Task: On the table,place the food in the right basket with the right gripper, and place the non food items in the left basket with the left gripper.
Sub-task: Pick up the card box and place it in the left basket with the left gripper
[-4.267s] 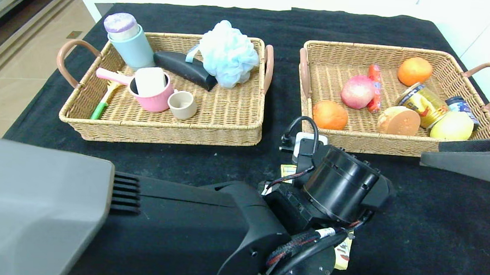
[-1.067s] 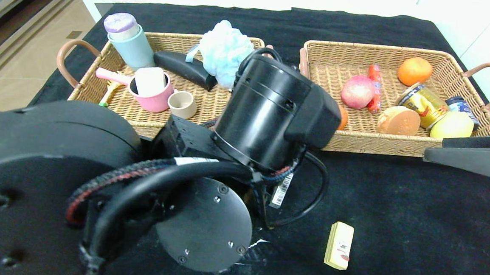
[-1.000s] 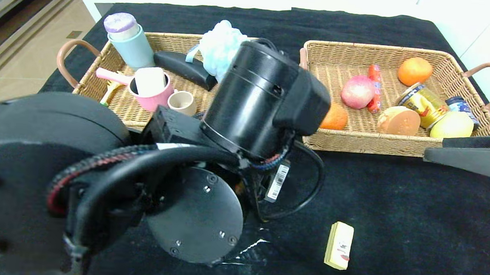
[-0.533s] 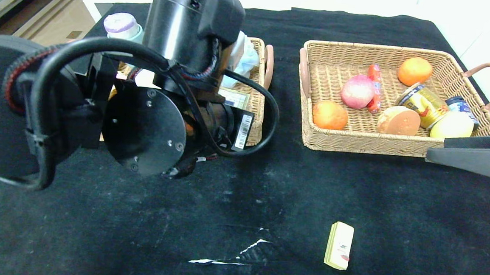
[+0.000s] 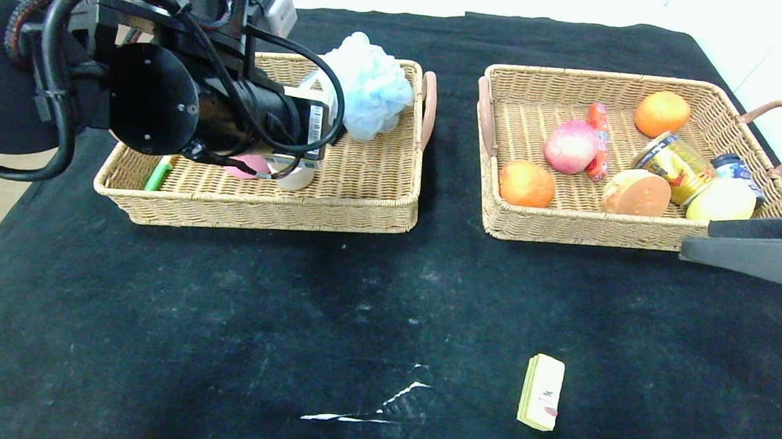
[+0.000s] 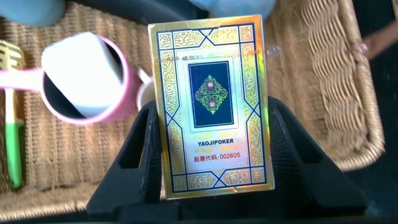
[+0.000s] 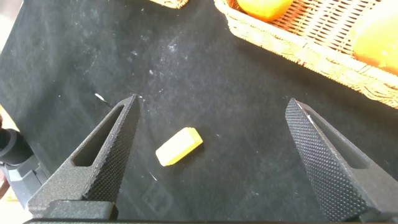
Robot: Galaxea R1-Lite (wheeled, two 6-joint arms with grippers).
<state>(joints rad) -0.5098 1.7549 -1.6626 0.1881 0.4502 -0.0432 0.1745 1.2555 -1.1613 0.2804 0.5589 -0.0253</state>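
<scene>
My left gripper (image 6: 214, 118) is shut on a gold and blue poker card box (image 6: 214, 74) and holds it above the left basket (image 5: 364, 208), over the pink mug (image 6: 121, 93) and a small beige cup. In the head view the left arm (image 5: 188, 98) hides its fingers. My right gripper (image 7: 212, 102) is open and empty above the table at the right edge (image 5: 749, 248). A small yellow packet (image 5: 541, 391) lies on the black cloth, below the open jaws in the right wrist view (image 7: 179, 146). The right basket (image 5: 566, 233) holds fruit, a sausage, cans and bread.
The left basket also holds a blue loofah (image 5: 372, 86), a white block in the mug (image 6: 81, 74) and a green brush (image 6: 13, 149). A white tear (image 5: 379, 409) marks the cloth near the front.
My left arm has lifted from the table's middle and swung back and left over the left basket with the card box. The yellow packet and the right arm have not moved.
</scene>
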